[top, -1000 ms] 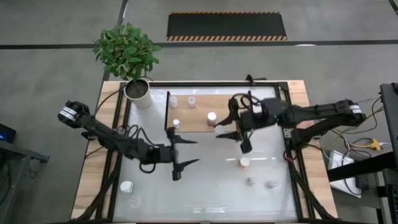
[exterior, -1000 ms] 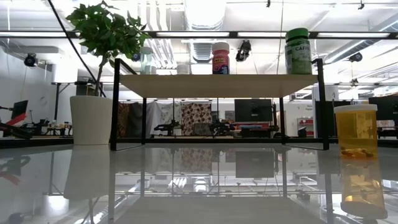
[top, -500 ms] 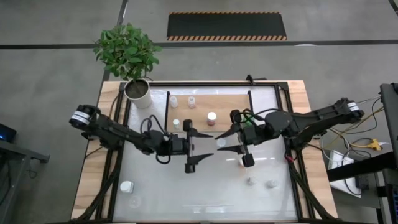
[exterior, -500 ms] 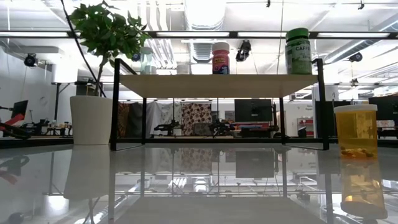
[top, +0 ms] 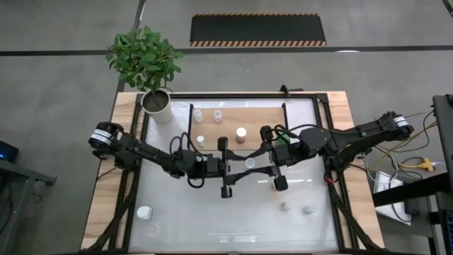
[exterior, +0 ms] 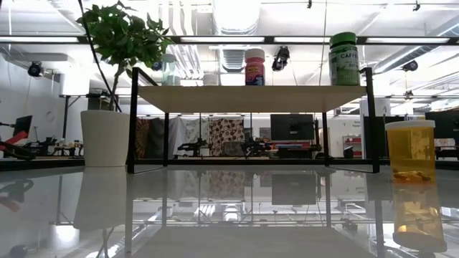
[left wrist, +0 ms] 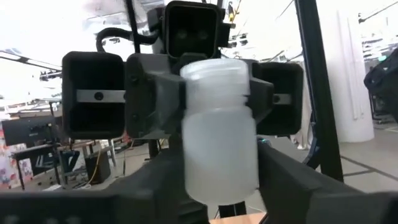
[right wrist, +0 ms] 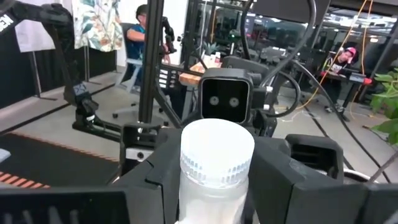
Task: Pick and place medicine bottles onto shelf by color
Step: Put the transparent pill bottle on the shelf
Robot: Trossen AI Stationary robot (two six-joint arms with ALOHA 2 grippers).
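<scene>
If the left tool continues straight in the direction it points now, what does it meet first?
The white bottle, already between the left tool's fingers. Directly behind it is the right tool, shut on that bottle from the opposite side, so it would probably push into that.

Two grippers are meeting mid-tabletop, just in front of the shelf (top: pixel 241 126): left gripper (top: pixel 236 162) coming from the left edge, right gripper (top: pixel 260 161) from the right edge, a bottle (top: pixel 249 163) sitting between both. Plant pot (top: pixel 157 105) is standing at the far-left corner, beside the shelf. Four bottles (top: pixel 241 132) are sitting on the shelf. Jar (top: pixel 144 212) is sitting near the near-left corner; two small bottles (top: pixel 309 209) are lying toward the near-right corner.
</scene>
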